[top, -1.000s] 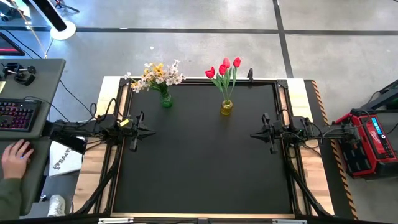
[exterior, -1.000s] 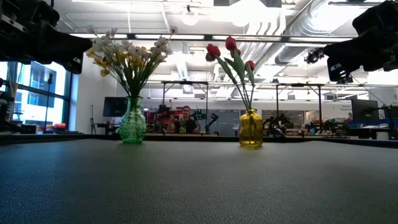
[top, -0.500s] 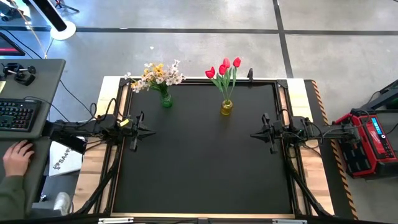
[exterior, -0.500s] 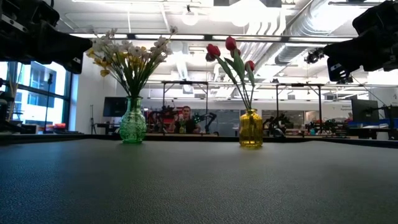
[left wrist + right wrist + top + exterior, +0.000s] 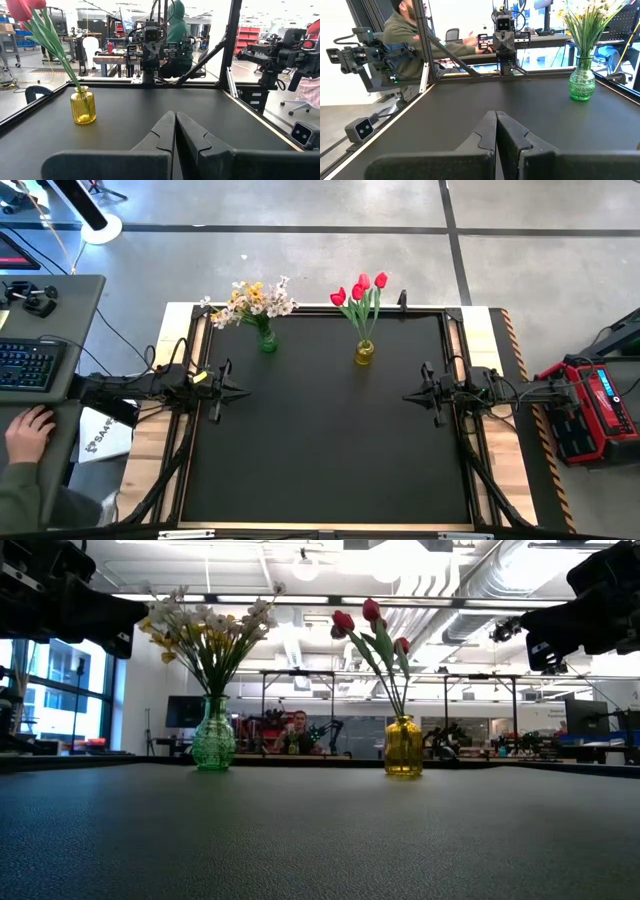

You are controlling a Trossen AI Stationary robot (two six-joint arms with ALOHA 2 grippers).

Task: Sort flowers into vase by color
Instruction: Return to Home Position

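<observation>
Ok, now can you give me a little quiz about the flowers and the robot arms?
1. True or false: the green vase holds the white and yellow blossoms.
2. Which vase are the red tulips in?
A. the green vase
B. the yellow vase
C. no vase
3. Fill the gap: the left gripper and the right gripper are both ____, holding nothing.

Key: 1 true; 2 B; 3 shut.
</observation>
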